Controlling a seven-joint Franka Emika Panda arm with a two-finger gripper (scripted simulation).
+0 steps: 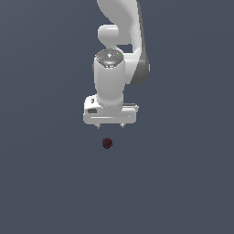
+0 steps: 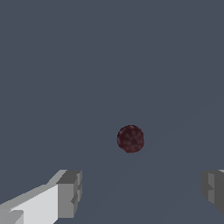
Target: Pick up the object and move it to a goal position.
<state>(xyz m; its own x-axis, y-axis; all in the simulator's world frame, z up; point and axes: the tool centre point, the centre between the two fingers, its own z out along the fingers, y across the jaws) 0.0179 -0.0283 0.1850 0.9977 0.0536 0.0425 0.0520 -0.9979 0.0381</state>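
The object (image 1: 107,143) is a tiny dark maroon bumpy lump, resting on the flat grey-blue ground. In the exterior view it lies just below my white gripper (image 1: 110,126), apart from it and slightly toward that view's left. The wrist view shows the object (image 2: 130,139) ahead of the gripper (image 2: 142,194), whose two grey fingertips (image 2: 70,192) stand wide apart with nothing between them. The gripper is open and touches nothing.
Only the plain grey-blue surface (image 1: 183,183) surrounds the object. The white arm (image 1: 121,41) rises behind the gripper toward the top of the exterior view.
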